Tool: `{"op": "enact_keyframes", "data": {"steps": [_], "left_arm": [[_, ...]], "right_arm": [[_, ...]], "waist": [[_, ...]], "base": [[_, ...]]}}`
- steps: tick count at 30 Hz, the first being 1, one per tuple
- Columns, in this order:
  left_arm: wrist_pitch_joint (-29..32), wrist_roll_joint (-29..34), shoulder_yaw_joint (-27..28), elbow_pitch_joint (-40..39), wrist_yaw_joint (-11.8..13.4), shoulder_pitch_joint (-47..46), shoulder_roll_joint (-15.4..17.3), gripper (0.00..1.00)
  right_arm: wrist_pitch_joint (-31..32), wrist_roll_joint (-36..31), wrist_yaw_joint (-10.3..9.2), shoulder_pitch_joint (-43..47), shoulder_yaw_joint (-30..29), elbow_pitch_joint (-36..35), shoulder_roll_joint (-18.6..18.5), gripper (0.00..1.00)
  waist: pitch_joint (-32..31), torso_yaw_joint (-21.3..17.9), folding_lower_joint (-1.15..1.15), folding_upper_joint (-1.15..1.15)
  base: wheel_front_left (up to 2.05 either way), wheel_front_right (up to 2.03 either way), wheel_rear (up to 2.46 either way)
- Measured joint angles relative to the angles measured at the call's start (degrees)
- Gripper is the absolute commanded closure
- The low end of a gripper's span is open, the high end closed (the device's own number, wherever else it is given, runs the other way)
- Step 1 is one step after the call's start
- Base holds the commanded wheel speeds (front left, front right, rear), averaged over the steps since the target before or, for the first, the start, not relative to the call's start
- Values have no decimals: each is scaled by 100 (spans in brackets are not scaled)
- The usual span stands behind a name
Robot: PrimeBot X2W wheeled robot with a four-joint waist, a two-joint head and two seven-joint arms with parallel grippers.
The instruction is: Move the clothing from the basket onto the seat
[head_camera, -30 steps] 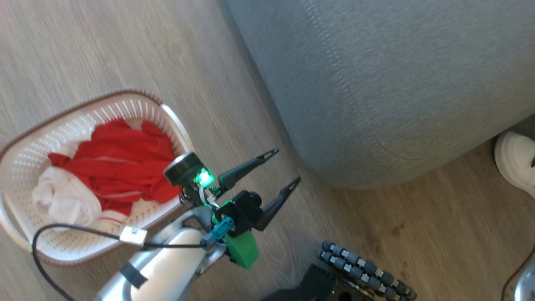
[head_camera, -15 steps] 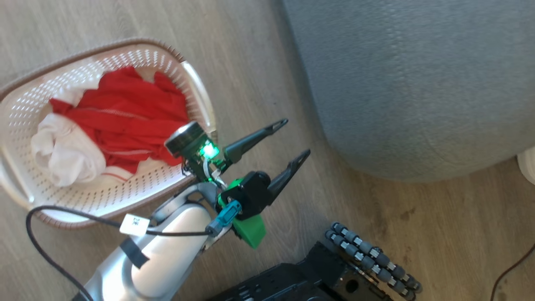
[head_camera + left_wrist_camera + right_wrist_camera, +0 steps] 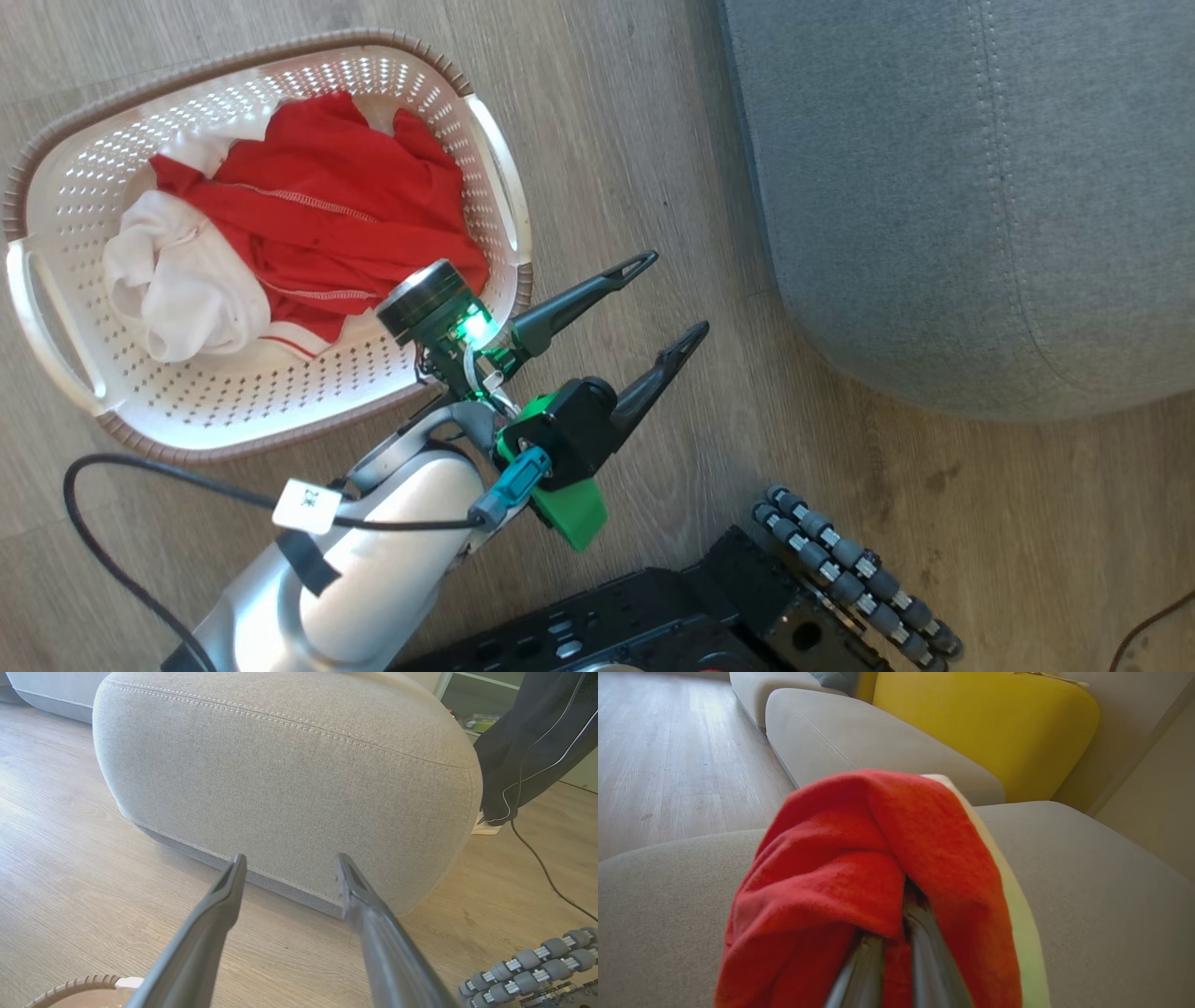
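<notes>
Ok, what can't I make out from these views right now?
Right wrist view: right gripper tips, buried in the red garment.
Head view: basket floor, under the clothing; its near rim, behind the left gripper's wrist.
Left wrist view: basket, cut by the bottom edge.

Red clothing (image 3: 859, 868) was flopped right over the right claw (image 3: 900, 905), so its fingertips were buried and the seat (image 3: 1087, 882) just past them was blocked. Behind the left claw (image 3: 674, 292), its own wrist covered a bit of the basket (image 3: 84, 177) rim.
</notes>
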Motion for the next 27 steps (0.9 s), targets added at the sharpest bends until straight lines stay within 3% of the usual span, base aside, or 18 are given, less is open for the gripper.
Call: {"op": "enact_keyframes", "data": {"steps": [6,12,13,14,15,22,27], "left_arm": [[0,-16,-35,-4,2,-38,-5,0],[0,-60,-45,0,56,-148,-20,0],[0,-62,-49,3,56,-148,-26,0],[0,-67,-56,10,57,-149,-36,0],[0,-100,-62,14,57,-149,-46,0],[0,-210,-120,15,56,-144,-188,0],[0,-359,-125,21,42,-37,-363,0]], "right_arm": [[0,58,0,-103,193,932,-197,100],[0,119,0,-163,420,1271,-242,100],[1,135,0,-162,432,1318,-249,70],[0,125,0,-162,455,1333,-271,31],[1,53,0,-162,506,1329,-303,0],[0,-207,0,-138,650,1611,-420,0],[111,-424,0,-104,1117,1930,-434,0]], "waist": [[31,69,0,0],[15,105,0,0],[1,105,0,0],[-15,103,0,0],[-35,99,0,0],[-303,86,0,0],[-648,109,0,0]], "base": [[0,0,0],[0,0,0],[0,0,0],[0,0,0],[0,0,0],[0,0,0],[0,0,0]]}}
